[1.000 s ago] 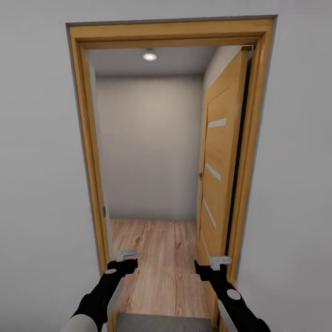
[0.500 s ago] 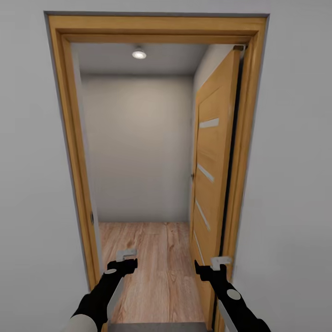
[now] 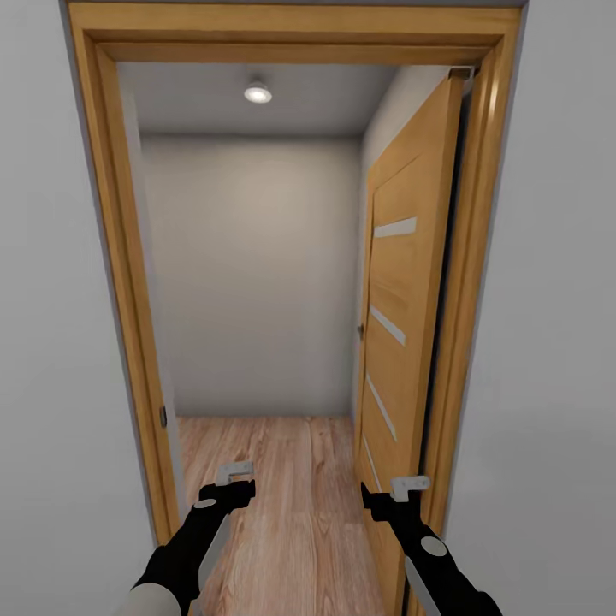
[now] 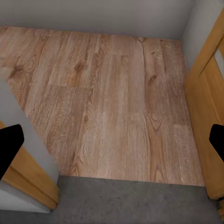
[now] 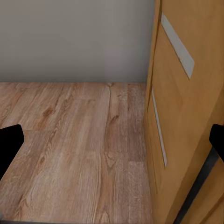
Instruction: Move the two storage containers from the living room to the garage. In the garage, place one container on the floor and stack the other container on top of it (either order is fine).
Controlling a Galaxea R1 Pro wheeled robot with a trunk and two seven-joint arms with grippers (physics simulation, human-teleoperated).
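Left gripper (image 3: 234,479), right gripper (image 3: 402,492): both arms extended forward, low, jaws spread, empty. Doorway frame (image 3: 128,282): orange wood. Door (image 3: 402,282): slatted, swung open. Plank floor (image 3: 282,479): light, grained.

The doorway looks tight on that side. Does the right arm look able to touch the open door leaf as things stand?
Probably yes. The right gripper hangs open right beside the wooden door, swung inward against the wall, and nothing lies between them.
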